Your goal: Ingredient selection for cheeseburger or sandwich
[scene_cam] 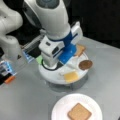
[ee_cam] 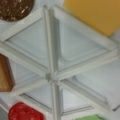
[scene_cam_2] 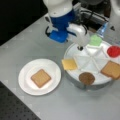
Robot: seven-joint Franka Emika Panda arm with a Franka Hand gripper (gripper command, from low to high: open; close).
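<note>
Currently the white-and-blue gripper (scene_cam_2: pixel 80 47) hangs over the round white divided tray (scene_cam_2: pixel 75 76), above its edge toward the green piece, in the upper middle of a front view; in the other front view it sits at frame centre (scene_cam: pixel 53 66), covering the tray's left half. Finger spacing: cannot tell, since the fingertips are hidden in both front views and do not appear in the wrist view. The wrist view looks straight down on the tray's hub (ee_cam: pixel 51 77), where the white ridges meet between wedge-shaped compartments, and the wedges nearest the hub are bare. Ingredients around the tray rim, as seen in a front view: yellow-orange cheese square (scene_cam_2: pixel 69 64) at the left, brown round patty (scene_cam_2: pixel 86 78) at the bottom, tan bread square (scene_cam_2: pixel 111 69) at the right, red tomato slice (scene_cam_2: pixel 114 51) at the upper right, green lettuce piece (scene_cam_2: pixel 95 40) at the top, just beside the gripper. The wrist view catches the same pieces at its edges: cheese upper right, patty upper left, bread at the left, tomato lower left, lettuce at the bottom. A large white round plate (scene_cam_2: pixel 26 86) lies on the grey table (scene_cam_2: pixel 30 40), apart from the tray, at lower left; one tan bread slice (scene_cam_2: pixel 40 78) lies flat at its centre, with nothing stacked on it. Nothing is seen held.
</note>
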